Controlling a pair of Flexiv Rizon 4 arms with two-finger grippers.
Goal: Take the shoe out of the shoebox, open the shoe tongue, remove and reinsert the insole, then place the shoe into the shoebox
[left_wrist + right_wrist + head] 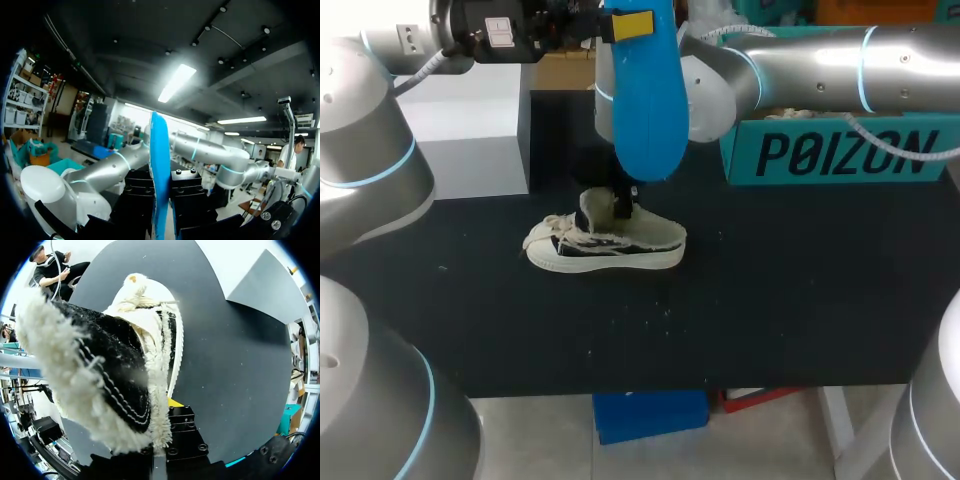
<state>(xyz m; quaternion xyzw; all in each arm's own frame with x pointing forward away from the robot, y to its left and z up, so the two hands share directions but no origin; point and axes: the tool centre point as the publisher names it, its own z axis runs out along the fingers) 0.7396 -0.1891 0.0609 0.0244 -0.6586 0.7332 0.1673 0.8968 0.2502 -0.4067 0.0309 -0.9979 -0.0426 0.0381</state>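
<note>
Left gripper (161,202): clenching the blue insole (645,100), which is standing upright between its fingers.
Right gripper (620,203): grasping the fleece-edged tongue (115,375).
Shoe (605,248): lying on the table (770,300), directly under the right gripper and below the left gripper.
Shoebox (840,152): sitting well apart from both grippers.

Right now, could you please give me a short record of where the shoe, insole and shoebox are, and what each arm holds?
shoe: resting on its sole on the black table, outside the shoebox
tongue: standing up, gripped by the right jaws
insole: blue, out of the shoe, held high by the left jaws
shoebox: teal, at the table's far right
progress: insole out, not yet reinserted
</note>
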